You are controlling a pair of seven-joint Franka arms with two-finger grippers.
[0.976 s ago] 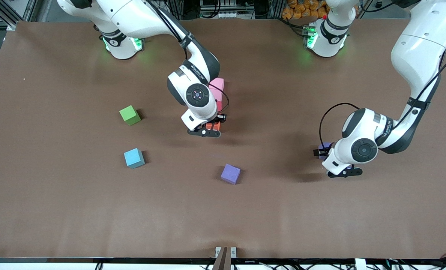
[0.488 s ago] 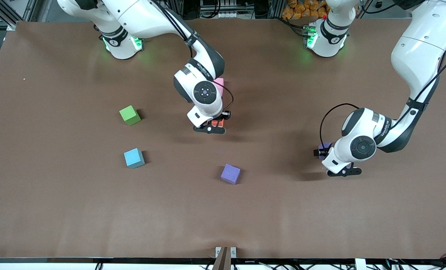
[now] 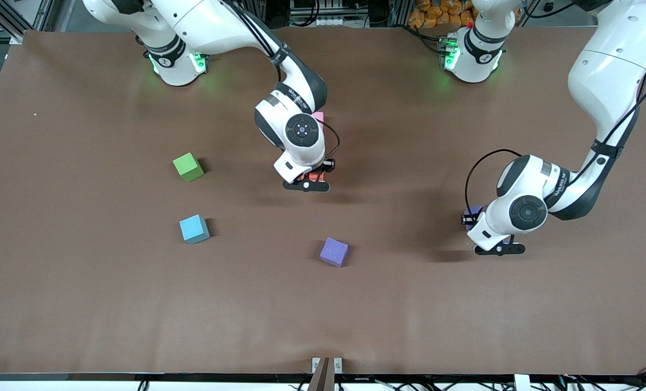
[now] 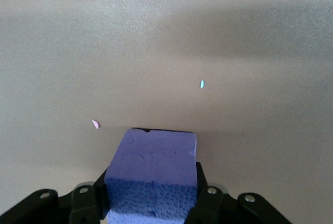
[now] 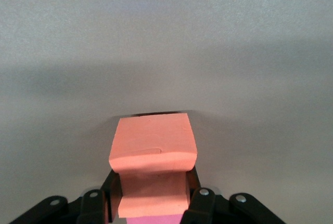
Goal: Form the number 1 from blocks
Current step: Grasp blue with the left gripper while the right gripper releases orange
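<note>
High front camera facing both robots over the whole table (image 3: 83,304), wrist cameras close above its surface

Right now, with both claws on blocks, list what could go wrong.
1. The right claw squeezes the orange block out of shape; letting go may make it spring off line beside the pink block.
2. The left claw pinches its purple block by the end; it might tilt when lifted.

green cube (image 3: 188,166), light blue cube (image 3: 194,228) (nearer the camera), brown table (image 3: 83,304)
</note>
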